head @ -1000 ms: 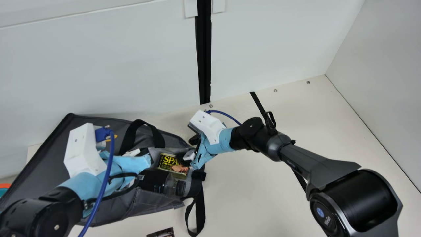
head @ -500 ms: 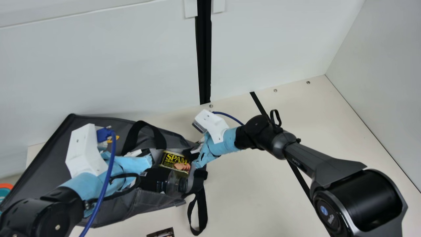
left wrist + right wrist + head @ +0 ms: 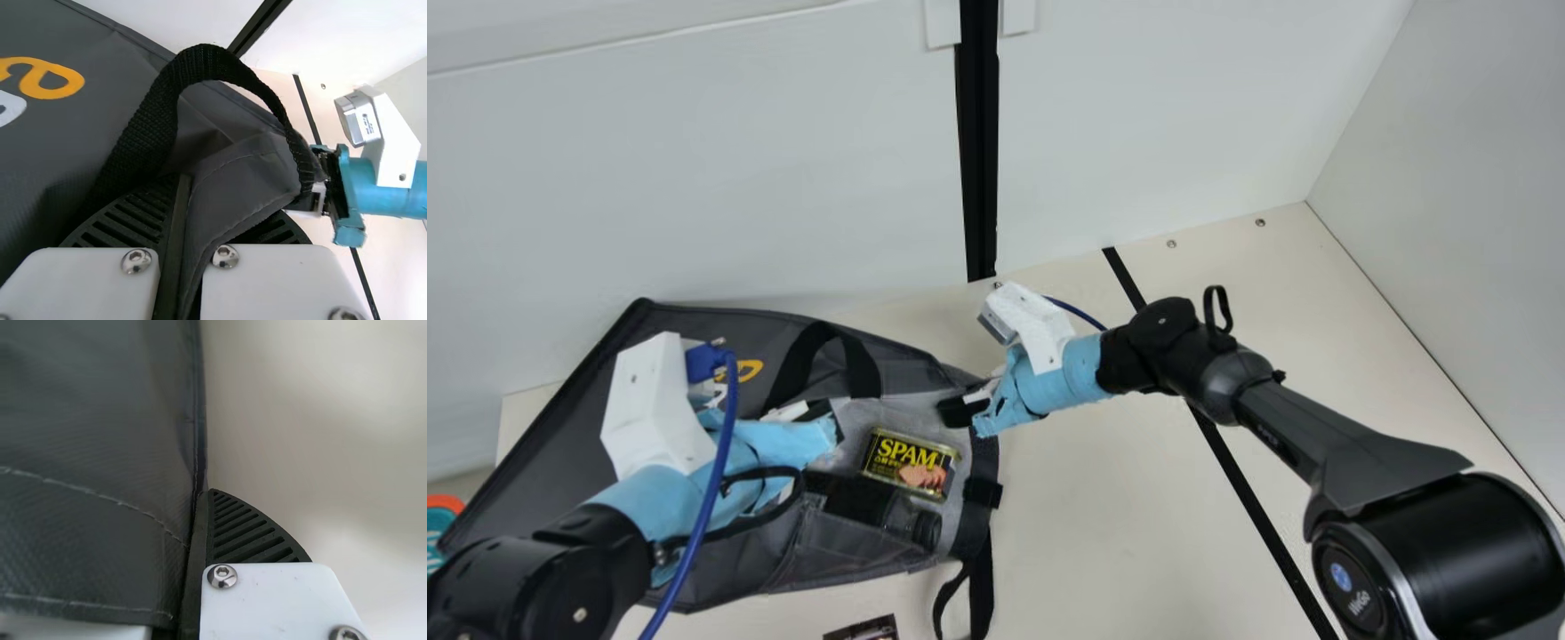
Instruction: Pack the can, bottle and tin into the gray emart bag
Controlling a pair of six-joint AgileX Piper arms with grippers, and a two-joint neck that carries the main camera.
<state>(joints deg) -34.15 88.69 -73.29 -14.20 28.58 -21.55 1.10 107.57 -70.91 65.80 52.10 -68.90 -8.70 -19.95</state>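
The gray bag lies at the left with its mouth toward the right, its strap looping up in the left wrist view. Inside the mouth are the yellow-and-black tin and, alongside it, the dark clear-necked bottle. My left gripper is over the bag's middle; in its wrist view the left gripper is shut on the gray fabric. At the mouth's far rim is my right gripper; in its wrist view the right gripper is shut on the bag's edge, which covers one finger.
A dark printed item lies at the near table edge. An orange-and-teal object sits at the far left. White walls stand behind and at the right, and bare table extends right of the bag.
My right gripper has moved right, drawing the bag's edge with it. The mouth is wider and more of the tin shows. The near strap has shifted; my left arm has hardly moved.
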